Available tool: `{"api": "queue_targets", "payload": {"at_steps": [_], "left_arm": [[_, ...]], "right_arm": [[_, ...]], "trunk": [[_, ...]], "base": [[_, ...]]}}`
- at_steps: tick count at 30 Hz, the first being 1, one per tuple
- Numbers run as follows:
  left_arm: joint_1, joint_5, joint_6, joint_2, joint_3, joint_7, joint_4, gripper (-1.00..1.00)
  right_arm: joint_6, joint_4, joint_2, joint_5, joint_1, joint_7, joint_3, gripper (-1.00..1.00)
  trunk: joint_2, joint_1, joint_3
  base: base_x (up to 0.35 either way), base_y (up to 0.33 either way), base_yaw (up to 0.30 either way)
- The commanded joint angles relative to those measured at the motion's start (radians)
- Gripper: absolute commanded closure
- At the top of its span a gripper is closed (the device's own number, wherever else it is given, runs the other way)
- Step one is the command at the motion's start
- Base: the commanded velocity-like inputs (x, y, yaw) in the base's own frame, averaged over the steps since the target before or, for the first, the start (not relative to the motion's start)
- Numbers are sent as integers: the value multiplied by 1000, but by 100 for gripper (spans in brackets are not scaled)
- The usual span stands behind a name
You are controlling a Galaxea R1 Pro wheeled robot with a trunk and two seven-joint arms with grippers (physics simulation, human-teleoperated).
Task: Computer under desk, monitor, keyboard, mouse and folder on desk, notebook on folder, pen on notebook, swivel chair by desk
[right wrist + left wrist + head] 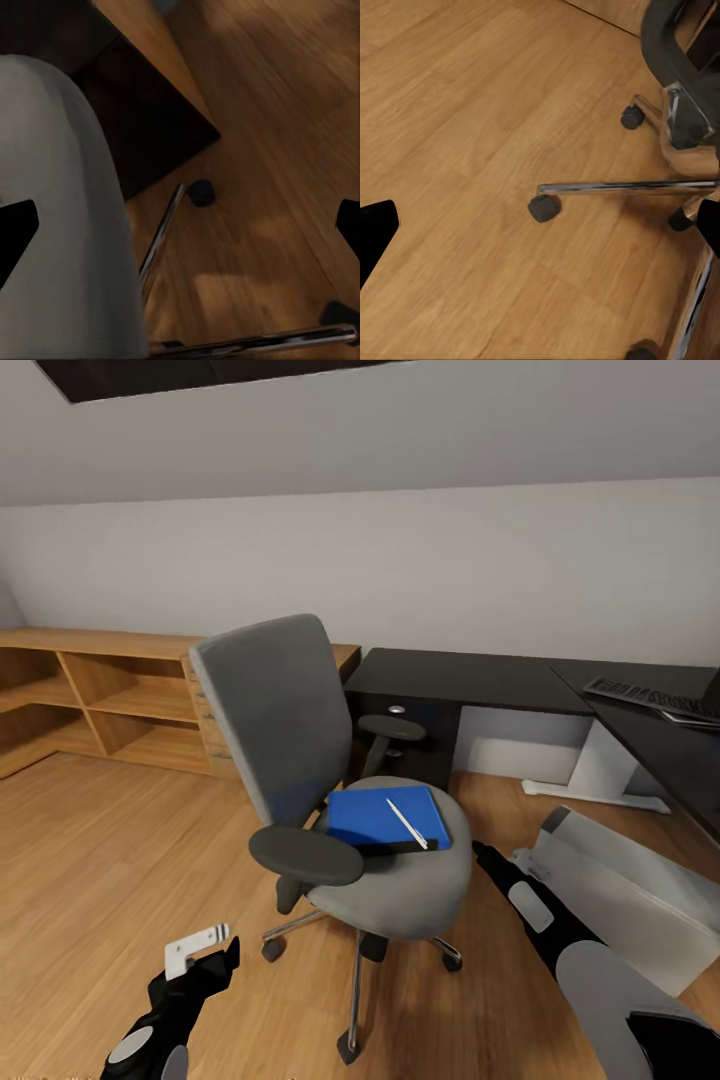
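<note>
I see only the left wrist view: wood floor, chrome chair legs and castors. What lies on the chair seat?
Observer: In the head view, a blue flat item lies on the swivel chair seat, with the white pen on top.
Operator: Where is the desk?
Observer: The desk stands behind the chair, against the wall.
Operator: Is the keyboard on it?
Observer: Yes, the keyboard lies on the desk's right wing.
</note>
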Motion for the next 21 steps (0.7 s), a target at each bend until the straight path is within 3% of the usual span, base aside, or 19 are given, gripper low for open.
{"api": "queue_targets", "payload": {"at_steps": [1, 21], "left_arm": [[0, 11, 3, -1, 1, 6, -2, -100], [0, 10, 3, -2, 2, 6, -2, -100]], "right_arm": [[3, -2, 0, -9, 0, -1, -1, -100], [3, -2, 0, -11, 0, 0, -2, -100]], "trunk": [[0, 0, -1], [0, 0, -11]], "base": [[0, 0, 134], [0, 0, 141]]}}
